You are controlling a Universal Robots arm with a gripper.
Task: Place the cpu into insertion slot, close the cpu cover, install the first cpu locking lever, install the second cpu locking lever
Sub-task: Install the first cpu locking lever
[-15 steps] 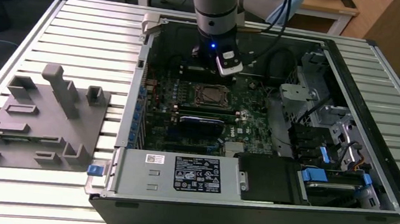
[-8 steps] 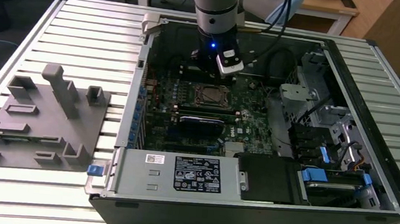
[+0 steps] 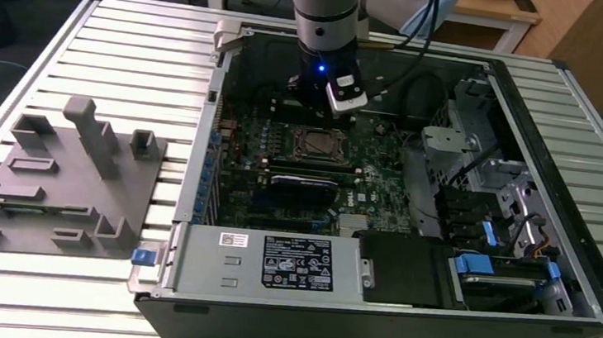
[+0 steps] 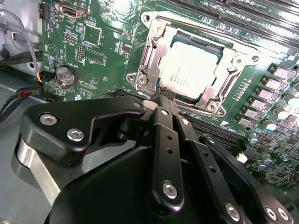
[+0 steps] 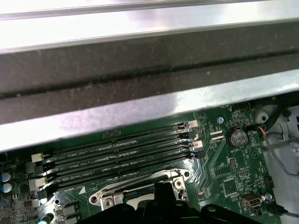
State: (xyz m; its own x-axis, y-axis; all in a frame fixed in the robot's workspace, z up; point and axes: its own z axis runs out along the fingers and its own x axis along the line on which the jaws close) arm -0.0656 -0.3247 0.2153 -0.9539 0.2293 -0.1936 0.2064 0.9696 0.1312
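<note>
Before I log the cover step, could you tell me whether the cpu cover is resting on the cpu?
Touching. In the second wrist view the cpu cover lies closed over the cpu, its frame overlapping the chip's edges with no gap showing.

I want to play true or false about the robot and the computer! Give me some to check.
1. The cpu sits in the insertion slot. True.
2. The cpu cover is a frame lying around the chip. True.
3. The gripper holds the chip in the air. False: the chip lies in the socket.
4. The computer case stands on a wooden floor. False: it lies on a ribbed metal table.
5. A grey holder lies beside the case. True.
</note>
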